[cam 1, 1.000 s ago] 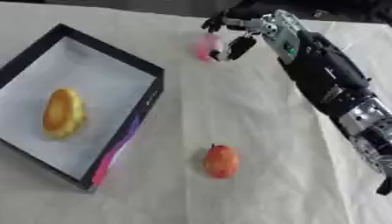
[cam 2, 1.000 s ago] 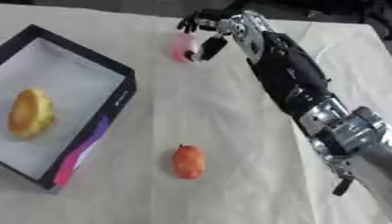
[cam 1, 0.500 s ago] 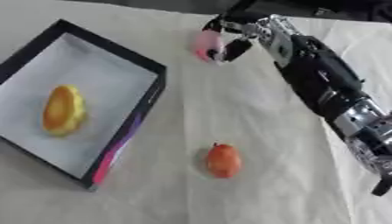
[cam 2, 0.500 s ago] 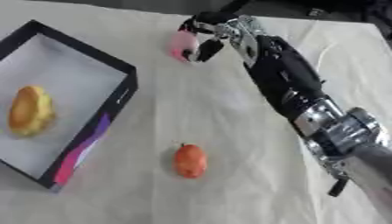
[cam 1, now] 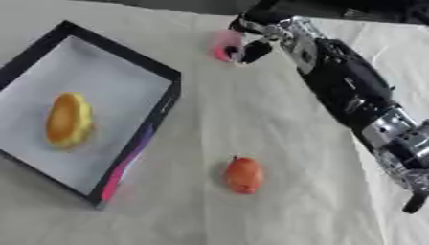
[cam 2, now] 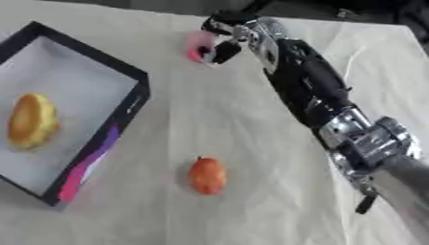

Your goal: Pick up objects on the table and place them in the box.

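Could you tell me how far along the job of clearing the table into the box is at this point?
One item looks done: a yellow-orange fruit lies inside the box. In hand: the right hand is at the pink object near the table's far edge, fingers curled around it; whether it is lifted cannot be told. Left: the red-orange fruit lies on the cloth outside the box, untouched. The left hand is not in view.

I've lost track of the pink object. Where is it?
The pink object is at the table's far edge, right of the box, against the right hand.
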`<state>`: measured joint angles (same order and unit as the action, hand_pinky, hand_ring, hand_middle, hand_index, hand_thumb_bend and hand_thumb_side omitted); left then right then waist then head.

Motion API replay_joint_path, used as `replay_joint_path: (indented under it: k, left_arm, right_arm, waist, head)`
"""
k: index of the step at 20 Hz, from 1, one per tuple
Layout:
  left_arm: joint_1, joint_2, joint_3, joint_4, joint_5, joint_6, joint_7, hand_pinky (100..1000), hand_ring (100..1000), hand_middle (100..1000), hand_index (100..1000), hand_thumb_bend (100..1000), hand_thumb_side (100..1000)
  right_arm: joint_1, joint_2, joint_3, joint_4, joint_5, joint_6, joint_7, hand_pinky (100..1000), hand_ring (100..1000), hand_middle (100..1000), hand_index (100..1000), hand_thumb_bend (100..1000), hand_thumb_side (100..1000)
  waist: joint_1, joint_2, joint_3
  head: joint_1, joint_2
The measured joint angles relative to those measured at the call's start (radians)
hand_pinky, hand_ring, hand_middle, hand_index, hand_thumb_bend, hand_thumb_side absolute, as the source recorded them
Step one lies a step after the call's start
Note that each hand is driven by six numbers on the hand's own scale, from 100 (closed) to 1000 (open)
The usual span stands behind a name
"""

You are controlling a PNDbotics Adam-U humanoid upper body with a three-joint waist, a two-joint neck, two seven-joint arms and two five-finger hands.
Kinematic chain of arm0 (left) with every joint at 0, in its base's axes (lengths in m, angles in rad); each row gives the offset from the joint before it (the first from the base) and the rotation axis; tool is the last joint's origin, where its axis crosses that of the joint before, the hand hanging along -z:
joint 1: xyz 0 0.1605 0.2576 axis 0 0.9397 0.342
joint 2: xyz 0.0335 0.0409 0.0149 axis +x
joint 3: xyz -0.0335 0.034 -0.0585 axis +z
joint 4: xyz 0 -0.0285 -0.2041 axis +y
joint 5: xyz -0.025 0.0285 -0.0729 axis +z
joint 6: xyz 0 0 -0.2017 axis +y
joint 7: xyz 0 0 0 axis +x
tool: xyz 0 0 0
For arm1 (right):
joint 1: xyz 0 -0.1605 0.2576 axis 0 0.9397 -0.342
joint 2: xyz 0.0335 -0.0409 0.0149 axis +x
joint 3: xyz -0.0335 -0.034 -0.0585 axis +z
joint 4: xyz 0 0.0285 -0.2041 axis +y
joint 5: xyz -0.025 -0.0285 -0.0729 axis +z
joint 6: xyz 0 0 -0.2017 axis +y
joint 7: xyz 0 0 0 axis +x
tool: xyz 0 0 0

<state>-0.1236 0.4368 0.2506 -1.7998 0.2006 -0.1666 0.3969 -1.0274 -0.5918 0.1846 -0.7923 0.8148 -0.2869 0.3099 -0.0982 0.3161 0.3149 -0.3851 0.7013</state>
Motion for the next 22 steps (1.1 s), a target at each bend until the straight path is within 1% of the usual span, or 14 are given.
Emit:
replay_joint_path:
  k: [3,4,5,7,8,9,10,11,14,17,20,22]
  left_arm:
    - [0.004,-0.002,0.000,0.000,-0.001,0.000,0.000,871,722,777,887,100,753]
    - [0.006,-0.002,0.000,0.000,-0.002,0.000,0.000,871,722,777,887,100,753]
    - [0.008,-0.002,0.000,0.000,-0.003,0.000,0.000,871,722,777,887,100,751]
    - [0.010,-0.002,0.000,0.000,-0.004,0.000,0.000,871,722,778,887,100,749]
    - [0.010,-0.002,0.000,0.000,-0.004,0.000,0.000,871,722,778,887,100,749]
    - [0.012,-0.002,0.000,0.000,-0.005,0.000,0.000,872,722,778,888,100,745]
    - [0.015,-0.002,0.001,0.000,-0.006,0.000,0.001,872,723,778,888,100,745]
    - [0.018,-0.002,0.001,0.000,-0.007,0.000,0.001,872,723,778,888,100,744]
    - [0.023,-0.002,0.001,0.000,-0.008,0.000,0.001,871,724,778,888,100,740]
    - [0.026,-0.002,0.001,0.000,-0.008,0.000,0.001,871,725,779,888,100,731]
    - [0.027,-0.001,0.001,0.000,-0.011,0.000,0.001,871,725,779,888,100,728]
    - [0.028,0.000,0.001,0.000,-0.011,0.000,0.001,870,726,779,888,100,727]
  right_arm:
    - [0.002,-0.003,0.002,-0.022,-0.025,-0.012,-0.016,829,685,486,624,100,197]
    - [0.002,-0.006,0.005,-0.034,-0.035,-0.017,-0.018,829,685,486,624,100,197]
    - [0.001,-0.011,0.008,-0.046,-0.045,-0.022,-0.019,832,684,500,619,100,181]
    - [-0.007,-0.020,0.013,-0.076,-0.067,-0.029,-0.018,834,676,500,608,100,148]
    - [-0.011,-0.024,0.014,-0.090,-0.079,-0.030,-0.019,834,676,500,608,100,148]
    - [-0.015,-0.028,0.017,-0.107,-0.091,-0.029,-0.019,835,671,499,574,100,124]
    - [-0.022,-0.031,0.020,-0.125,-0.104,-0.028,-0.020,835,669,499,575,100,116]
    - [-0.030,-0.035,0.023,-0.148,-0.119,-0.025,-0.021,839,664,497,568,100,100]
    - [-0.056,-0.042,0.033,-0.229,-0.182,-0.009,-0.014,843,657,496,560,100,100]
    - [-0.084,-0.045,0.040,-0.316,-0.258,0.019,-0.008,843,653,496,560,100,100]
    - [-0.123,-0.042,0.050,-0.405,-0.330,0.048,-0.002,839,648,497,560,100,100]
    - [-0.152,-0.027,0.056,-0.454,-0.367,0.066,0.002,837,644,498,562,100,100]
  waist:
    - [0.000,0.000,-0.007]
    - [0.000,0.000,-0.010]
    - [0.000,-0.001,-0.013]
    - [0.000,-0.001,-0.019]
    - [0.000,-0.001,-0.022]
    - [0.000,-0.001,-0.025]
    - [0.000,-0.003,-0.029]
    - [0.000,-0.007,-0.033]
    - [0.000,-0.032,-0.042]
    - [0.001,-0.042,-0.046]
    - [0.003,-0.055,-0.052]
    - [0.004,-0.065,-0.055]
  head:
    - [0.003,0.008]
    - [0.005,0.011]
    - [0.005,0.016]
    - [0.006,0.025]
    - [0.007,0.028]
    - [0.007,0.032]
    - [0.009,0.036]
    - [0.011,0.043]
    - [0.018,0.053]
    - [0.022,0.061]
    - [0.023,0.062]
    - [0.023,0.062]
